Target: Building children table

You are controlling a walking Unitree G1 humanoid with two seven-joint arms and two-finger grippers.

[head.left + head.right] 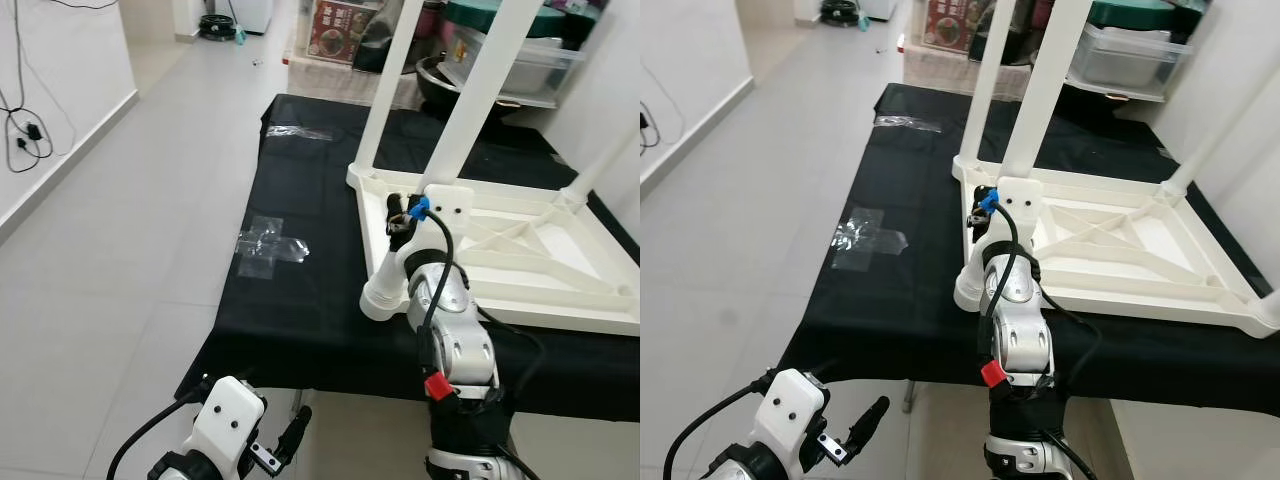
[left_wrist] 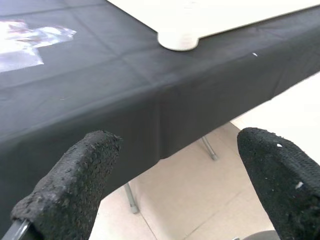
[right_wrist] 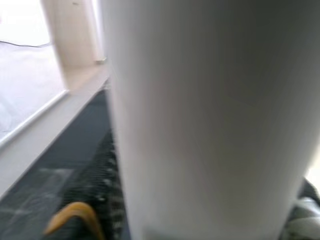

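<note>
Pale grey floor tiles (image 1: 130, 230) surround a low platform draped with a black cloth (image 1: 300, 290), on which patches of clear tape (image 1: 268, 245) are stuck. At the lower left, off the near edge of the cloth and above the floor, the left gripper (image 1: 283, 440) is held with nothing in it; in the left wrist view its two black fingers (image 2: 75, 185) are seen spread wide apart, pointed at the cloth's hanging edge. Further right, a white children's table (image 1: 520, 260) is laid upside down on the cloth, its ribbed underside facing up. Two white legs (image 1: 480, 90) are stood upright in its far corners. A third white leg (image 1: 385, 285) is stood upright in the near-left corner of the frame, its lower end at the round corner socket. The right gripper (image 1: 403, 218) is placed at this leg, and the right wrist view is crossed at close range by the leg's pale surface (image 3: 200, 120); whether the fingers are clamped on it cannot be told. Storage bins and a metal bowl (image 1: 440, 80) are stacked behind the platform.
</note>
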